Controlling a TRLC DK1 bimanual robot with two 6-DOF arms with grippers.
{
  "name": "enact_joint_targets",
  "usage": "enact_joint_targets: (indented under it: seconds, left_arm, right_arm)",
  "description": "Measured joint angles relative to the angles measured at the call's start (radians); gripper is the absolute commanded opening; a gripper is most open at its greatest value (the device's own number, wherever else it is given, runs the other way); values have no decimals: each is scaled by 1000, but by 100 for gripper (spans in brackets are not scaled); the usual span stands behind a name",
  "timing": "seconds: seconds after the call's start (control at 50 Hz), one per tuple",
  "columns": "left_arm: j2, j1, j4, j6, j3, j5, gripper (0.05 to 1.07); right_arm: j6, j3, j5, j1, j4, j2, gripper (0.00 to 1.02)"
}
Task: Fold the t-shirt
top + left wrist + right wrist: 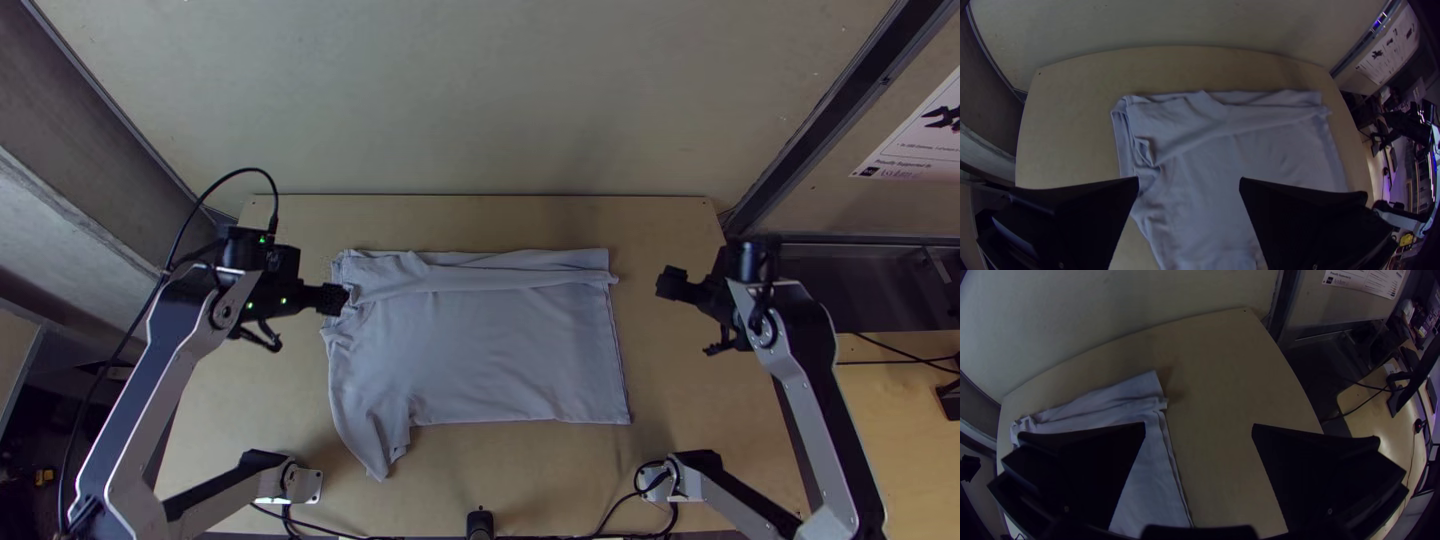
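Observation:
A light grey-blue t-shirt (500, 350) lies on the table, its far side folded over in a long strip; one sleeve sticks out toward the near edge at the left. My left gripper (335, 298) is over the shirt's left edge. In the left wrist view the same gripper (1189, 182) stands open above the shirt (1240, 160), whose left edge is bunched in small folds. My right gripper (672, 284) is to the right of the shirt. The right wrist view has that gripper (1199, 429) open, with the shirt's (1152, 485) right edge below and between its fingers.
The wooden table (480, 222) has bare strips behind and on both sides of the shirt. Two smaller arm-like parts (290, 482) stand at the near edge with cables. A wall rises behind the table. A dark gap lies beyond the right edge.

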Motion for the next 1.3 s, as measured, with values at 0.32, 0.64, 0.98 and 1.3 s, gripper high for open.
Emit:
enact_joint_targets:
  seconds: [0.32, 0.64, 0.98, 1.3]
  left_arm:
    - [-195, -50, -284, -118, -187, 0, 102]
    - [-286, -115, -415, -275, -388, 46, 102]
    - [-297, -161, -372, -372, -513, 79, 102]
    - [-222, -226, -266, -387, -581, 78, 102]
  right_arm:
    - [1, -63, -30, 7, -186, -37, 98]
    - [131, -139, -79, 50, -215, -124, 98]
    - [271, -251, -162, 69, -235, -153, 98]
    - [270, -294, -186, 86, -208, -140, 97]
